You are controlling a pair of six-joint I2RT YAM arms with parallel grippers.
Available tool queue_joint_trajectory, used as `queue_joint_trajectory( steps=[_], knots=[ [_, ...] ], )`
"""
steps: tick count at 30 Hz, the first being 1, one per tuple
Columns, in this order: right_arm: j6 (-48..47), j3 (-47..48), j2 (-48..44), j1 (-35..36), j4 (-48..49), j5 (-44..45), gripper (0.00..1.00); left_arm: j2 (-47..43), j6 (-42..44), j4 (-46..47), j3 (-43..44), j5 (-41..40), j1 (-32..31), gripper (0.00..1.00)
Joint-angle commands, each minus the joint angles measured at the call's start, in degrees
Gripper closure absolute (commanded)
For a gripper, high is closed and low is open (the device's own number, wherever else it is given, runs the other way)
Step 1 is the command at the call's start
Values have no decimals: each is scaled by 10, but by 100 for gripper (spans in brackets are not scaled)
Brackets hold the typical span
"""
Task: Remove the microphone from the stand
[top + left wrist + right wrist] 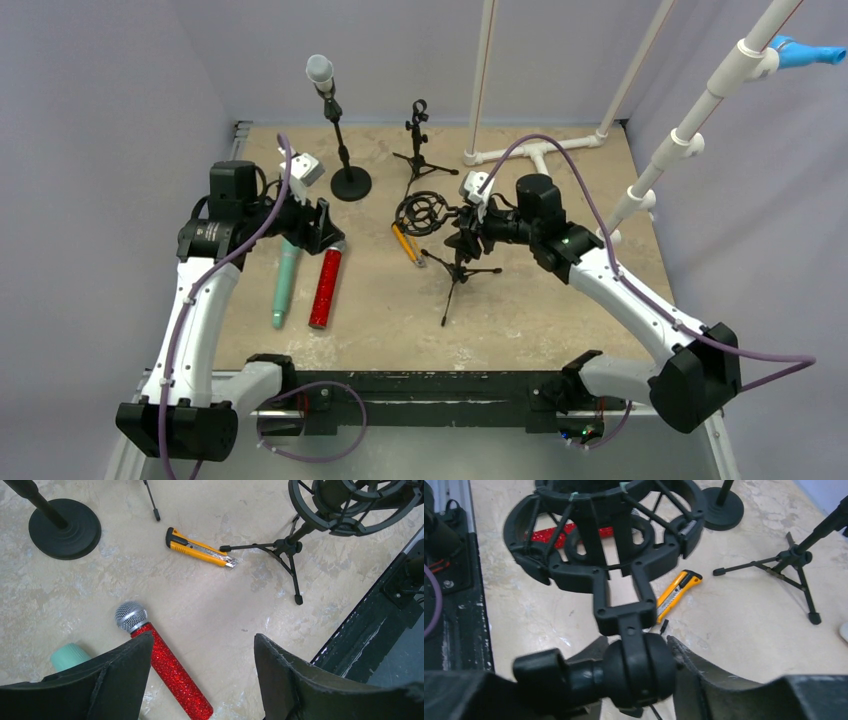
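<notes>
The right gripper [636,645] sits half apart around the black swivel joint [640,666] of the tripod [458,272], just under its shock mount [599,545]. In the right wrist view one finger [709,680] touches the joint's side. The other is mostly hidden behind it, so I cannot tell whether the joint is clamped or only flanked. From above, this gripper merges with the tripod's head and the contact does not show.

The left gripper [202,640] is wide apart and holds nothing. It hangs above the counter [560,300], over a red mic [170,670] and a teal mic [70,656] that lie side by side.

The grey mic [319,72] stands clipped in the round stand [350,183] at the back left, well apart from both grippers. Only the top view shows it. Each wrist view catches just that stand's base and lower pole.

The left wrist view shows the red mic's silver mesh head, which the top view hides under the gripper. A yellow knife [200,547] lies beside one tripod leg. A far tripod [418,150] with a bare clip stands at the back. The shock mount holds nothing.
</notes>
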Motion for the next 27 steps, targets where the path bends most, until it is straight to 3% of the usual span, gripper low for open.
queue_joint_trajectory(
  steps=[1,9,19,24,27],
  knots=[
    [10,3,1,-3,42,-13,62,-16,18,8,9,9,2,28],
    [17,73,12,-3,-10,-10,100,-39,32,30,-2,101,2,28],
    [39,247,34,-3,-122,-10,100,-76,-3,83,-11,218,-11,32],
    [57,336,52,-3,-170,-18,100,-65,-3,113,-20,197,-92,33],
    [94,374,64,-3,-177,-46,100,-53,-62,229,-44,188,-140,33]
  ],
)
